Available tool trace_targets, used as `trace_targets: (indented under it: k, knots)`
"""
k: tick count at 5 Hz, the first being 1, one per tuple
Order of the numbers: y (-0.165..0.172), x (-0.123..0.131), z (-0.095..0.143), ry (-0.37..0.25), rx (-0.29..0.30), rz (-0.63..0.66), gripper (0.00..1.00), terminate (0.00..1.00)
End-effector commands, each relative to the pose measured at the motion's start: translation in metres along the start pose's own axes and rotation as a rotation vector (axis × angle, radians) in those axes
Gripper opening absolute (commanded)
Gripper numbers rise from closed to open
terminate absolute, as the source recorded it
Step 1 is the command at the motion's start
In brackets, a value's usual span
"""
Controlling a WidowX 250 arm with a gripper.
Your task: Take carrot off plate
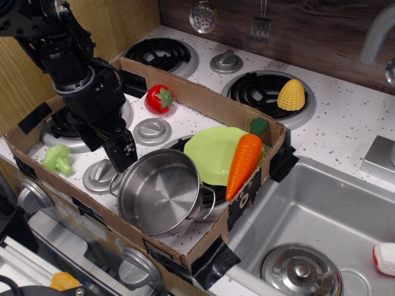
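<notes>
Toy-kitchen bench (345, 123), cardboard-walled: one plate (210, 151); one carrot (242, 164) on its 3 o'clock rim; one pot (159, 191); one hand (123, 151) at 9 o'clock, empty, opening indiscernible.

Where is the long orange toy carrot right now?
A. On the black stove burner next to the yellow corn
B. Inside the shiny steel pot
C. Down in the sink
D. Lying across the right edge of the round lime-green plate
D: the long orange plastic toy carrot lies with its green top up, across the right edge of the round lime-green plastic plate, touching it and the cardboard wall.
</notes>
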State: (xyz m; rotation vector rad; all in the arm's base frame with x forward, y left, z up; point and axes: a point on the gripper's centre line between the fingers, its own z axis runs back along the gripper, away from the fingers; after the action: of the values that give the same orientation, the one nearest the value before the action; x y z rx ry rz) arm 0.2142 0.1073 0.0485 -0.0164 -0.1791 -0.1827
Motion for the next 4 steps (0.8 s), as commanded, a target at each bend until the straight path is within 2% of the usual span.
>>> trace_targets:
  k: [1,2,3,4]
  knots:
    - [0.000,0.000,0.000,0.000,0.000,0.000,1.00,0.00]
    - [-0.004,0.015,0.025,0.007,0.099,0.058,1.00,0.00]
    - [-0.013,0.033,0.043,0.028,0.154,0.100,1.00,0.00]
    - [-0.030,0.047,0.048,0.034,0.218,0.246,1.00,0.00]
